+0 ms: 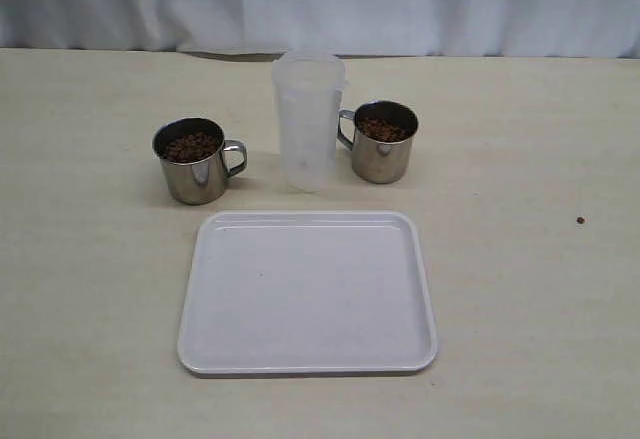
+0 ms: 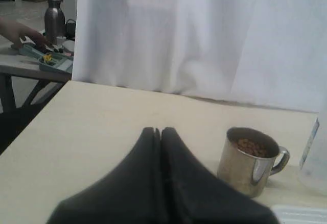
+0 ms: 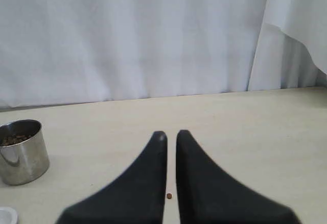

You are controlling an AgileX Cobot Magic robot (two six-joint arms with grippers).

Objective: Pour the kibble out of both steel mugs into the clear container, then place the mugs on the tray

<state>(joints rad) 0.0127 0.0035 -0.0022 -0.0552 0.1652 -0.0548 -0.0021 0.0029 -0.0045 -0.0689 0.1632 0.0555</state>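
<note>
Closed, empty left gripper (image 2: 159, 130) faces left steel mug (image 2: 250, 160) ahead and inward; closed, empty right gripper (image 3: 171, 133) apparently mirrors this with right steel mug (image 3: 21, 151).

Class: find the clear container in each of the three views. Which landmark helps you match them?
Exterior view: the clear container stands between the left steel mug and right steel mug, behind the tray.
Left wrist view: a sliver at the frame edge, past the left steel mug's handle.
Right wrist view: not in it.
Shared landmark: the white curtain.
</note>
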